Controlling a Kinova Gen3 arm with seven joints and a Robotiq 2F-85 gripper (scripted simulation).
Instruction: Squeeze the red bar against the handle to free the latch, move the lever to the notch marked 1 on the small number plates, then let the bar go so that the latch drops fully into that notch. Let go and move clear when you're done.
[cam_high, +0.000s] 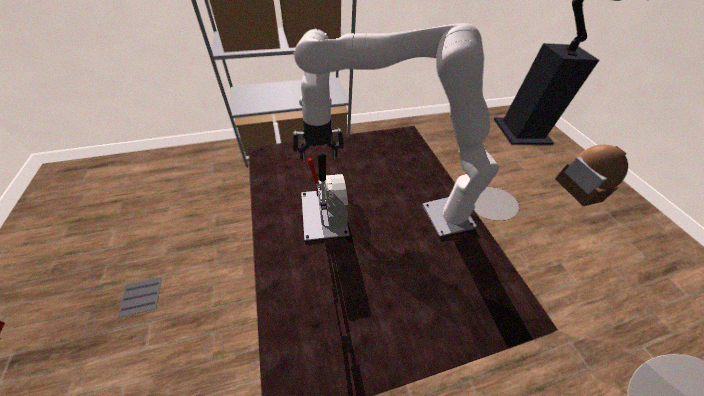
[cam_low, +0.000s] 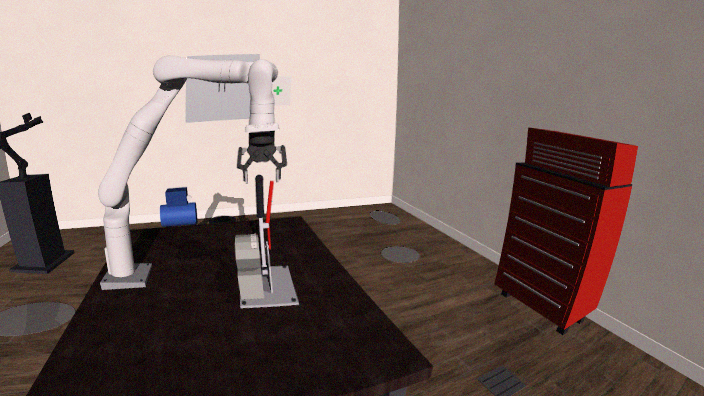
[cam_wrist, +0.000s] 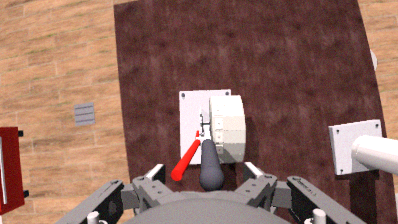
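Beneath the spread tool, a slim red bar.

Air separates the spread-fingered gripper from the black handle directly below. The red bar slants just beside the handle; the shelf rack stands behind.

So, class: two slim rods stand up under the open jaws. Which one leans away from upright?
The red bar leans; its top tips away from the dark handle, which stands nearly straight beside it on the lever.
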